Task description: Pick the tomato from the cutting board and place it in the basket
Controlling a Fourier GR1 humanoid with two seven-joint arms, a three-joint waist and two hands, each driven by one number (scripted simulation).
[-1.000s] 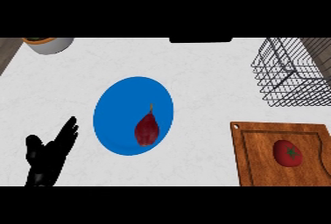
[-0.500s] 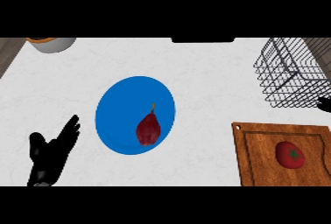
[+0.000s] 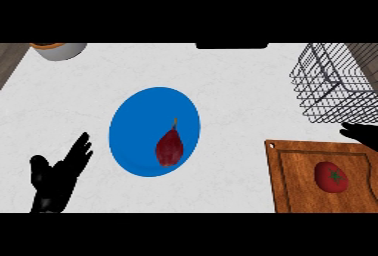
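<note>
Tomato on wooden cutting board

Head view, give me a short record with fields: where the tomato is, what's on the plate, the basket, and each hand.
tomato: red tomato lying on the wooden cutting board, lower right
plate: blue plate at centre, holding a dark red pear-shaped item
basket: wire basket at upper right
left hand: left hand open, lower left
right hand: right hand at right edge, above the board, not touching the tomato
</note>
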